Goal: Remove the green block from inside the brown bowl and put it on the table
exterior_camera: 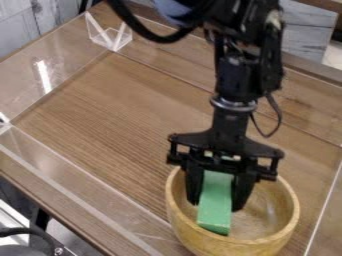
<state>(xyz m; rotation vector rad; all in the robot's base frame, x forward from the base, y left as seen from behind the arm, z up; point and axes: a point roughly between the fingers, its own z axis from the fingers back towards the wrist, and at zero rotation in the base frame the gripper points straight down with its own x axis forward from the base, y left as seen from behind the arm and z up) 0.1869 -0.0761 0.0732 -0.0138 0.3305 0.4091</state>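
My gripper (222, 192) hangs over the brown bowl (274, 238) at the lower right of the camera view, pointing steeply down. Its black fingers (197, 183) are shut on the upper end of the green block (217, 209). The block hangs nearly upright and slightly tilted, with its lower end inside the bowl, near the front rim. Whether that end touches the bowl's floor I cannot tell. The table (120, 110) of brown wood grain spreads to the left and behind the bowl.
Clear acrylic walls (40, 70) run along the table's left and far edges, with a bracket at the far corner (110, 35). The black arm (247, 60) rises from the gripper to the top of the view. The bowl sits close to the table's front edge.
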